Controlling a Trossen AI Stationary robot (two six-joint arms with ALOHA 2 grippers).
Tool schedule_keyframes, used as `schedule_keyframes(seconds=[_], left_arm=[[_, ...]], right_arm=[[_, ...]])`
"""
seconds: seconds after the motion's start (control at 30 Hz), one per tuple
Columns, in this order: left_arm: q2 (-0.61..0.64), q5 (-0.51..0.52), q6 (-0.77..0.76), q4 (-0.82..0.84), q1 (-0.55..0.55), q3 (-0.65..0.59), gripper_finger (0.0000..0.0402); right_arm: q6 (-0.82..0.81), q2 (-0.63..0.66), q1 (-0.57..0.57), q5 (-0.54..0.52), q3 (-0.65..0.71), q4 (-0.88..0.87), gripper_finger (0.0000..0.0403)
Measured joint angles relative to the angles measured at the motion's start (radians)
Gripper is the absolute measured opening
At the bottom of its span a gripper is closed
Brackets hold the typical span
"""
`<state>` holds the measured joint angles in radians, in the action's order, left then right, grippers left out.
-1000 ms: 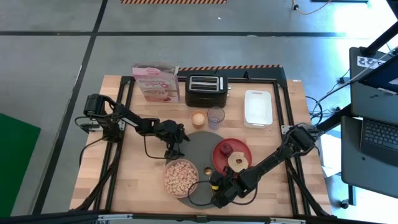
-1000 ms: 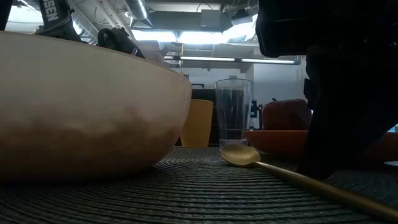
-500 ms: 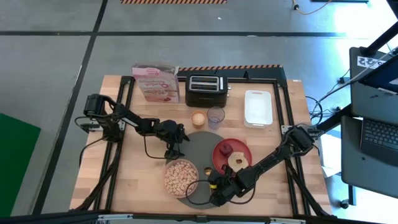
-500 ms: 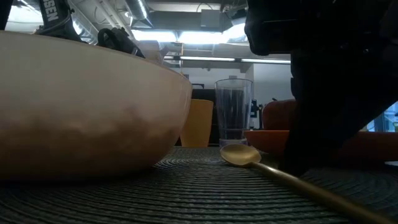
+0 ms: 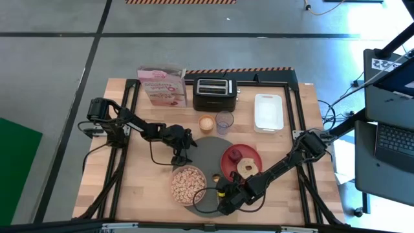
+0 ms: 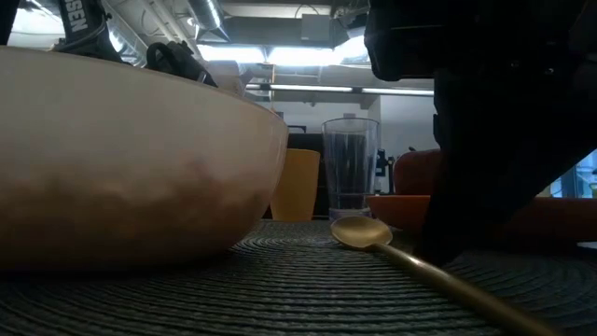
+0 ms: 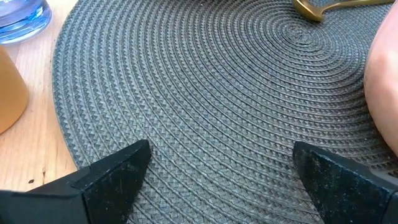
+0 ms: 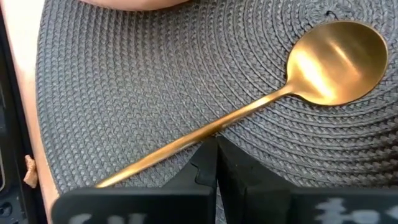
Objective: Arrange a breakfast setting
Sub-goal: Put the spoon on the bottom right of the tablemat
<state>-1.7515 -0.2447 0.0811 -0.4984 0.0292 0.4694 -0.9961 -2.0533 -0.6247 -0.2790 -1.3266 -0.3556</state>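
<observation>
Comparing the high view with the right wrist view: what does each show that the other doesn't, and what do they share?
Only the high view shows the red plate with the bagel half, the cereal in the bowl, the toaster and the left gripper at the mat's far-left edge. Only the right wrist view shows up close the right gripper, fingers shut, right at the golden spoon's handle. Both show the dark-grey mat.

This was a robotics lab: a wooden desk (image 5: 145, 178) stood on a grey concrete floor (image 5: 58, 65) marked with black tape lines, hazard striping (image 5: 180, 2) at the far edge, a laptop (image 5: 394, 144) off right, and bare ceiling ducts (image 6: 280, 28) overhead.
</observation>
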Motion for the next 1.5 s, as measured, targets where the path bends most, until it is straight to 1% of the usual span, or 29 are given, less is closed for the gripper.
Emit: schedule_keyframes(seconds=[0.4, 0.6, 0.8, 0.93, 1.03, 1.3, 1.5], left_arm=[[0.0, 0.0, 0.0, 0.0, 0.0, 0.0, 0.0396], [0.0, 0.0, -0.001, 0.0, 0.0, 0.0, 0.0396], [0.0, 0.0, -0.001, 0.0, 0.0, 0.0, 0.0396], [0.0, 0.001, -0.001, 0.0, 0.0, 0.0, 0.0396], [0.0, 0.001, -0.001, 0.0, 0.0, 0.0, 0.0396], [0.0, 0.001, -0.001, 0.0, 0.0, 0.0, 0.0396], [0.0, 0.001, -0.002, 0.0, 0.0, 0.0, 0.0396]], right_arm=[[0.059, 0.0, 0.032, 0.002, -0.001, 0.011, 0.0006], [0.027, 0.001, 0.029, 0.003, -0.002, -0.013, 0.0006], [0.029, 0.001, 0.03, -0.005, -0.002, -0.013, 0.0007], [0.034, 0.001, 0.047, -0.034, -0.002, -0.026, 0.0007], [0.056, 0.001, 0.071, -0.02, -0.002, -0.042, 0.0007], [0.112, 0.003, 0.131, -0.021, -0.002, -0.035, 0.0007], [0.096, 0.003, 0.128, -0.016, -0.002, -0.027, 0.0007]])
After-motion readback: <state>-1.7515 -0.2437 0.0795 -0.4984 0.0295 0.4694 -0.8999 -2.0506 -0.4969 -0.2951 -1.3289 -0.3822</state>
